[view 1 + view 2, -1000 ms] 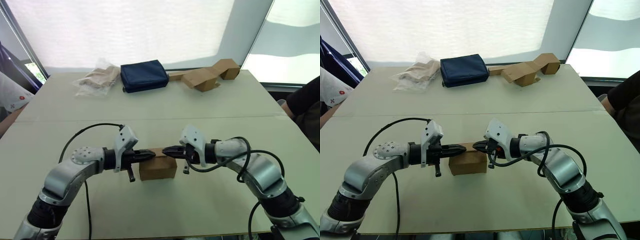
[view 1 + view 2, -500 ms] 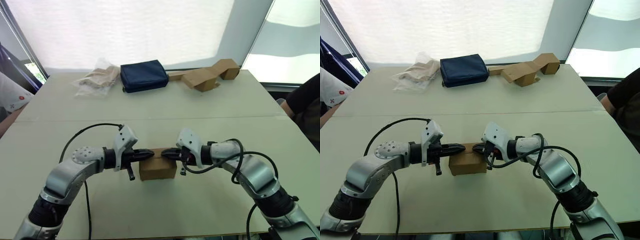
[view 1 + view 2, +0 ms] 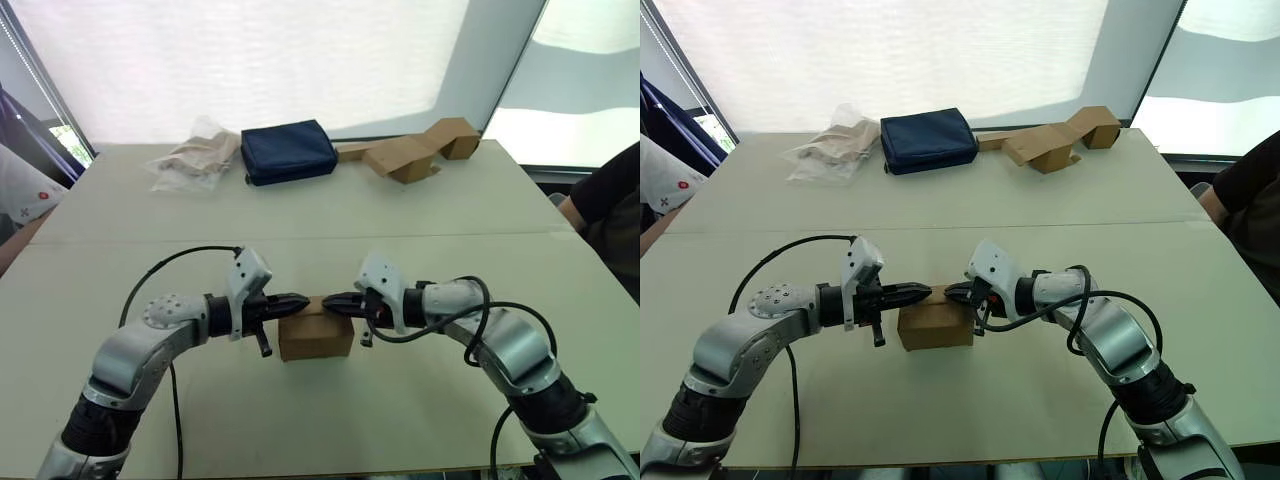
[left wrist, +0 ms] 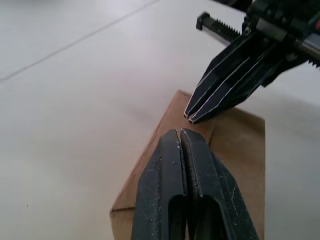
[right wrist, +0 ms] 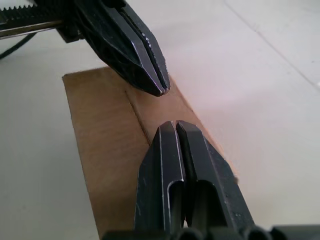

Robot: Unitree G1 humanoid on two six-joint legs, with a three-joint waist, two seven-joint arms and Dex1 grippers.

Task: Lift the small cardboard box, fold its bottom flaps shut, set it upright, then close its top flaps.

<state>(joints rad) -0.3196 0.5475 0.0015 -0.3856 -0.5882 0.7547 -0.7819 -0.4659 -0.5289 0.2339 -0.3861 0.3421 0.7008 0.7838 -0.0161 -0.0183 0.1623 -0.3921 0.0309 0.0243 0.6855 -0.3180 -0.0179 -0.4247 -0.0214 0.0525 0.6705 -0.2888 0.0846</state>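
The small cardboard box (image 3: 316, 340) sits on the table near the front edge, its upper flaps lying flat with a seam across the top (image 5: 100, 130). My left gripper (image 3: 304, 300) comes in from the left, shut, with its tips just over the box's top face. Facing it from the right is my right gripper (image 3: 328, 299), also shut, tips a short gap from the left ones. In the left wrist view my left gripper (image 4: 179, 131) points at the right gripper (image 4: 190, 117) above the box (image 4: 240, 145). Nothing is held between either pair of fingers.
At the back of the table (image 3: 420, 400) lie a dark navy pouch (image 3: 288, 150), a clear plastic bag of crumpled paper (image 3: 195, 158) and a long folded cardboard piece (image 3: 415, 150). A person's sleeve (image 3: 20, 190) shows at the left edge, another person (image 3: 605, 195) at the right.
The left gripper has stayed at the same height, and the right gripper has come down slightly and moved a little to the left. The box has not moved.
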